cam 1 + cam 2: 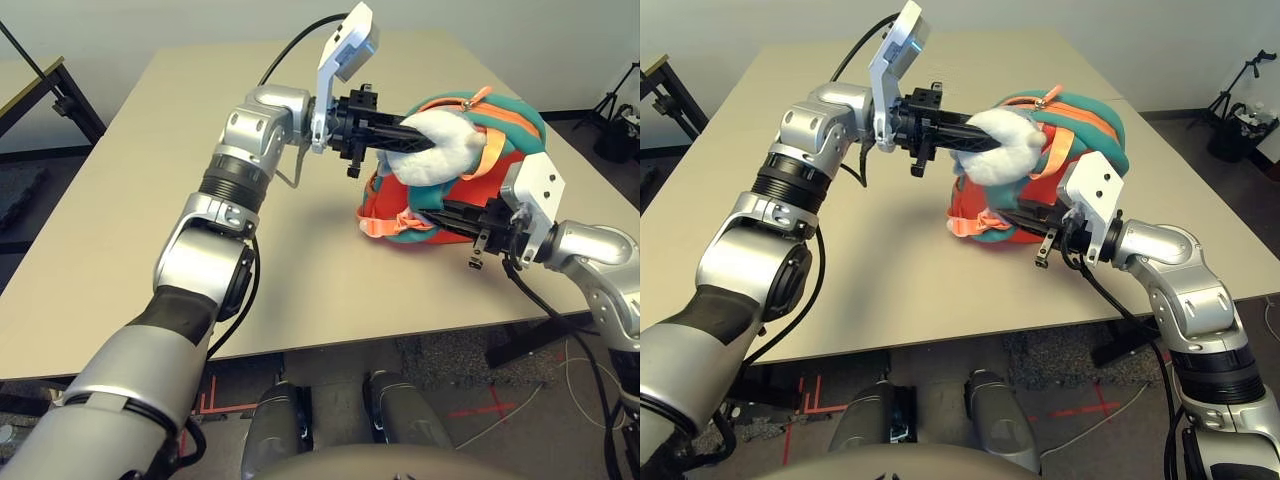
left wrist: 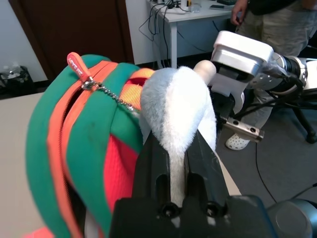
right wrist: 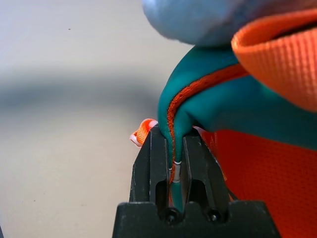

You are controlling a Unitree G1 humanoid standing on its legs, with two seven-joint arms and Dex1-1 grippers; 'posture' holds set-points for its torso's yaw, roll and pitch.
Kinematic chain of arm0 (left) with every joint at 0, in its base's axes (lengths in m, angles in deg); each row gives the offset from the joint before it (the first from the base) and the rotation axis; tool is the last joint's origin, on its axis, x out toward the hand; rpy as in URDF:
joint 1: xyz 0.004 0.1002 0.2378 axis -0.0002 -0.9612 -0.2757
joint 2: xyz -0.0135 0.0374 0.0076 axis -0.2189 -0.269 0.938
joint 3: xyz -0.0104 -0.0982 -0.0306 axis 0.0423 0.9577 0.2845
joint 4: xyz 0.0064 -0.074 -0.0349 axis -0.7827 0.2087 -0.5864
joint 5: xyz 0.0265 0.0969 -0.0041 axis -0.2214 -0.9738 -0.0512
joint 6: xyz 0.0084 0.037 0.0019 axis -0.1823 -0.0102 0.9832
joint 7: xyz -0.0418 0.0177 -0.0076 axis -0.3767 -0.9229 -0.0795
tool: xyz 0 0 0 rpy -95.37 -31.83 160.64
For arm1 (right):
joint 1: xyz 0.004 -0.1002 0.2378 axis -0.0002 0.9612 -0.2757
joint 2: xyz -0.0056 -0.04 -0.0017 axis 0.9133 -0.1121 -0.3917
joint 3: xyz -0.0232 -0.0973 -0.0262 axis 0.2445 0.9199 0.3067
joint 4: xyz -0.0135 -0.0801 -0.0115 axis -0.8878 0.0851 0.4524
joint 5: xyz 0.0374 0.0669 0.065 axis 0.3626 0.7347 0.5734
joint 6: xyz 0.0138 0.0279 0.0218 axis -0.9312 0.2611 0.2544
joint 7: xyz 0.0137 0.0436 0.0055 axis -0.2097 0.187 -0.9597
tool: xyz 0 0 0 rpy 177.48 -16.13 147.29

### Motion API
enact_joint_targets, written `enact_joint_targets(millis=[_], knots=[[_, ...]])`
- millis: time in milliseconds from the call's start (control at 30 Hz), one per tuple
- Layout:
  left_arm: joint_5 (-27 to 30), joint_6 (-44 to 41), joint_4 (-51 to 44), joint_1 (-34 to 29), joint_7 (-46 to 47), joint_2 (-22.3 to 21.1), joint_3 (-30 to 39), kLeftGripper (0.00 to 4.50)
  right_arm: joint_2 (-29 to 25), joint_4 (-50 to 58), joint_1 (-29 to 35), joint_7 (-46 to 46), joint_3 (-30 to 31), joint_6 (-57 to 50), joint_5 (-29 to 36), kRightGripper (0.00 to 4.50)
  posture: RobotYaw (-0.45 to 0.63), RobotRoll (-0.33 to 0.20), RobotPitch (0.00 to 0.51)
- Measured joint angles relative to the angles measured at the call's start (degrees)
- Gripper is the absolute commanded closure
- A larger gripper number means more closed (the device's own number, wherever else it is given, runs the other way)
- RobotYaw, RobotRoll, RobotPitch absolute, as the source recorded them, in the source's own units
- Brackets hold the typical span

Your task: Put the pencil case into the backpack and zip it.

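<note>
The orange backpack (image 1: 500,120) with teal trim stands on the table's right half. Its grey-white plush toy (image 1: 440,150) hangs on the near-left side, and my left gripper (image 2: 176,144) is shut on that toy. An orange zipper pull (image 2: 79,64) sticks up from the top of the bag. At the bag's lower front, my right gripper (image 3: 174,136) is shut on the teal trim (image 3: 198,99) with its orange seam. The pencil case is out of view.
The beige table (image 1: 150,200) stretches wide to the left of the bag, and its front edge runs close under my right wrist (image 1: 540,235). A person (image 2: 262,15) stands by a white desk (image 2: 198,12) beyond the table. A black stand (image 1: 610,110) sits off the right side.
</note>
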Motion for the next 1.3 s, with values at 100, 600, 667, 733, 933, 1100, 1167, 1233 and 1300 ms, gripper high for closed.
enact_joint_targets(millis=[100, 600, 667, 733, 933, 1100, 1167, 1233, 1300], knots=[[0.16, -0.83, -0.03, 0.00, -0.36, -1.10, 0.58, 4.48, 0.12, 0.00, -0.03, -0.08, -0.02, -0.36, 0.37, 4.47, -0.28, 0.000, 0.035], [-0.01, -0.70, 2.82, 1.69, -0.13, -5.35, 3.07, 4.48, -0.11, 1.33, 0.16, -0.49, -0.24, -1.15, 1.26, 4.47, -0.28, 0.000, 0.034], [-0.03, -0.22, 3.45, 1.69, -0.12, -5.95, 3.24, 4.48, -0.50, 1.55, 0.23, -0.89, -0.48, -1.46, 1.28, 4.47, -0.29, 0.000, 0.032], [-0.08, -0.04, 4.35, 1.68, -0.11, -6.56, 3.25, 4.48, -0.81, 1.55, 0.65, -1.39, -1.16, -1.58, 1.27, 4.47, -0.29, 0.000, 0.031], [-0.09, -0.03, 4.44, 1.30, -0.13, -7.43, 3.26, 4.48, -1.50, 1.49, 2.30, -1.98, -2.55, -1.45, 1.06, 4.47, -0.29, 0.000, 0.029], [-0.09, -0.27, 4.42, -0.12, -0.26, -8.91, 3.28, 4.48, -2.09, 1.14, 3.18, -2.78, -3.32, -1.33, 0.97, 4.47, -0.30, 0.000, 0.028], [-0.08, -0.42, 4.42, -0.92, -0.25, -9.38, 3.30, 4.48, -2.13, 0.68, 3.38, -3.18, -4.11, -1.33, 0.96, 4.47, -0.30, 0.000, 0.028], [-0.06, -0.78, 4.27, -1.52, -0.25, -9.53, 3.31, 4.48, -2.19, -0.24, 3.38, -3.54, -4.65, -1.23, 0.96, 4.47, -0.30, 0.000, 0.027], [0.02, -1.23, 3.70, -2.51, -0.25, -9.90, 3.41, 4.48, -2.23, -1.21, 3.59, -3.71, -4.96, -1.02, 0.96, 4.47, -0.30, 0.000, 0.026]])
